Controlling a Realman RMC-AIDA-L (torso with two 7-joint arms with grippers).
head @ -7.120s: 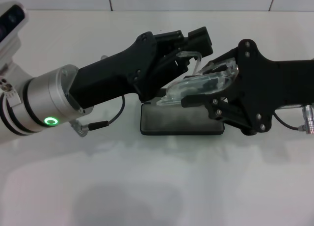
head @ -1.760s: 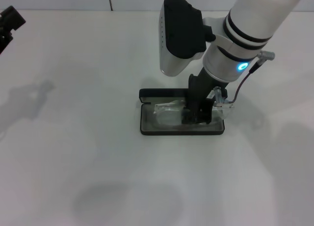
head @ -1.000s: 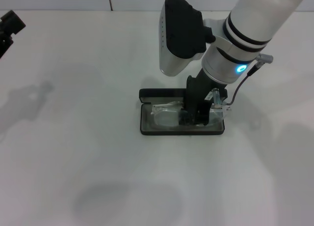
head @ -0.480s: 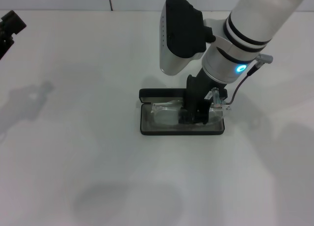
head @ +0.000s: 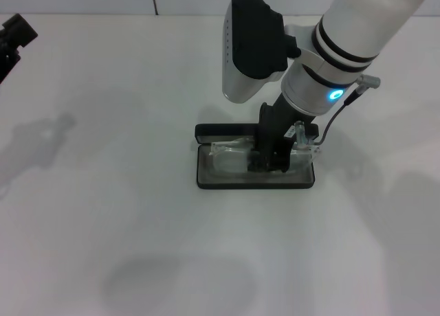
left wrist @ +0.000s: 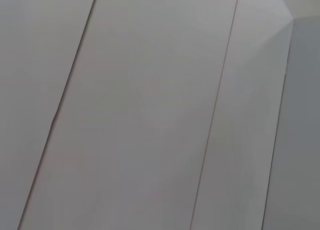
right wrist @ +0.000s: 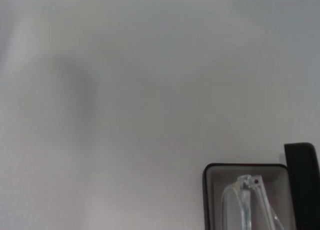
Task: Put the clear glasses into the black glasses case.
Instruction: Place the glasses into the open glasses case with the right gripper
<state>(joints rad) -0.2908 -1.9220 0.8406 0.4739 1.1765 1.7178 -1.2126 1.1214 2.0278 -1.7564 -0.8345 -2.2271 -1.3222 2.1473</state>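
R gripper down in black glasses case, pinch state can't tell. Risk: clear glasses snag on lift-out, pop from case.

right gripper down on clear glasses inside open black glasses case.

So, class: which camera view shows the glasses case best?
The head view: the whole open case lies on the table, glasses inside, right gripper reaching in. The right wrist view catches only one end of the case. The left wrist view shows none of it.
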